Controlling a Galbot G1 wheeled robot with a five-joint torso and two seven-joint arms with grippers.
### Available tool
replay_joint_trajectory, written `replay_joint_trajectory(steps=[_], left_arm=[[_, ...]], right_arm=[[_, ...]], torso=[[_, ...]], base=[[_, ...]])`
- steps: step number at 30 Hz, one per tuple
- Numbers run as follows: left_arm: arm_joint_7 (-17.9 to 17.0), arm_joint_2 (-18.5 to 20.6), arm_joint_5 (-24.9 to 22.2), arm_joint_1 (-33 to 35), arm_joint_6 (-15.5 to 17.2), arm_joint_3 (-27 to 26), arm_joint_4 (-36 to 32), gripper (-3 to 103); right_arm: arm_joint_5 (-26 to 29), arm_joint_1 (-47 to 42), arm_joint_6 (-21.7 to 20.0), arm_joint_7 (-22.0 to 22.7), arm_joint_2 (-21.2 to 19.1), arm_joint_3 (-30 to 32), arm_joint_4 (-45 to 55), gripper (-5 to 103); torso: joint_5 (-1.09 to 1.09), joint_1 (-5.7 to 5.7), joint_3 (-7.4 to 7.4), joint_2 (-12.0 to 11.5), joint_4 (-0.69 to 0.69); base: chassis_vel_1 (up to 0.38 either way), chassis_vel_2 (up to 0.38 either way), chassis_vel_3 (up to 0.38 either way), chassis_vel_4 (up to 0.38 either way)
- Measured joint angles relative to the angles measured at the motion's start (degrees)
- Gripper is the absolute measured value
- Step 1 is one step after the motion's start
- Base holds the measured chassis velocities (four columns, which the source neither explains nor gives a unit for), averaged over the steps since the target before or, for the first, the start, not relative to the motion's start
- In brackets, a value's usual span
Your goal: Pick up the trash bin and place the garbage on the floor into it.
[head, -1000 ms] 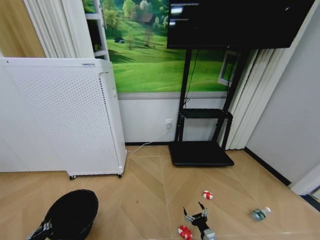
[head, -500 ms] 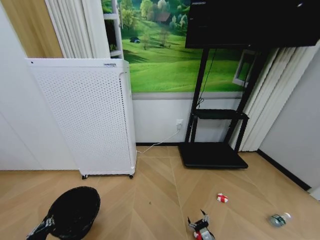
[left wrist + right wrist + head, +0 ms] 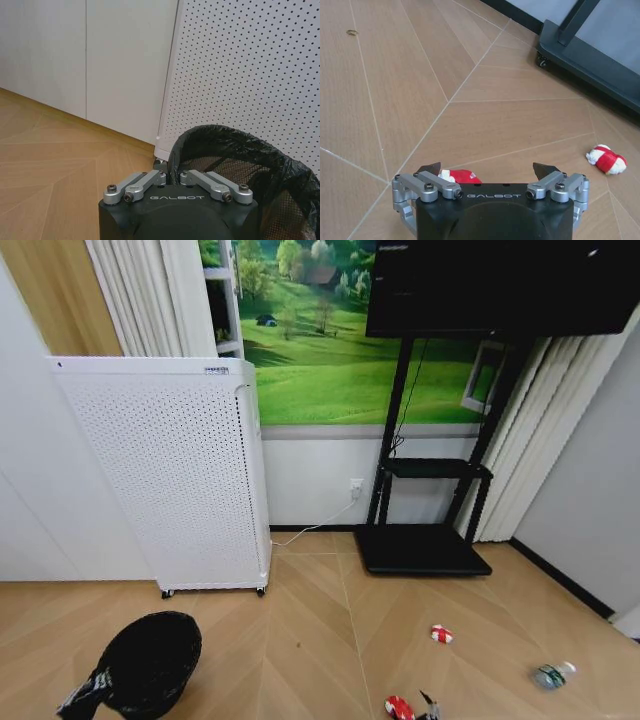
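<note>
Since half a second ago the right tool (image 3: pixel 487 172) has sunk toward the bottom edge of the head view, where only a dark fingertip (image 3: pixel 430 702) shows beside the nearer red-and-white fist-sized piece of garbage (image 3: pixel 399 707); the rest of the scene has barely shifted. In the right wrist view its two dark fingertips stand well apart, and that red-and-white piece lies on the floor between them, close to one finger, with nothing gripped.

The left tool (image 3: pixel 172 176) is closed on the rim of the small round black mesh trash bin (image 3: pixel 150 663), which is lined with a black plastic bag and sits low at the left of the head view, just in front of the tall white perforated cabinet (image 3: pixel 170 470).

The word GALBOT is printed in white on the body of both tools. A small label on the cabinet's top edge is too small to read.

A second red-and-white piece (image 3: pixel 441 634) lies farther out on the wooden herringbone floor (image 3: pixel 300 640), and the small clear plastic bottle with a green label (image 3: pixel 550 675) lies well apart to the right. Bare floor stretches between the bin and the garbage. The black wheeled television stand (image 3: pixel 425 548) borders this open area at the back, against the wall.
</note>
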Motion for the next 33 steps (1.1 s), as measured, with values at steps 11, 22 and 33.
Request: replay_joint_trajectory(steps=[11,22,33], left_arm=[[0.04,0.21,-0.19,-0.46,0.00,0.12,-0.13,7],[0.04,-0.02,-0.15,-0.52,0.00,0.35,-0.37,7],[0.13,-0.12,-0.17,-0.29,-0.31,0.15,-0.33,7]], right_arm=[[-2.33,3.35,-0.02,-0.93,0.12,-0.46,-5.87,100],[-4.24,5.21,-1.23,-0.69,0.19,-0.84,-9.82,100],[-4.93,5.64,-1.67,-2.42,0.01,-1.13,-9.98,70]], torso=[[0.00,0.00,0.00,0.00,-0.02],[0.00,0.00,0.00,0.00,-0.01],[-0.01,0.00,0.00,0.00,-0.01]], base=[[0.000,0.000,0.000,0.000],[0.000,0.000,0.000,0.000],[0.000,0.000,0.000,0.000]])
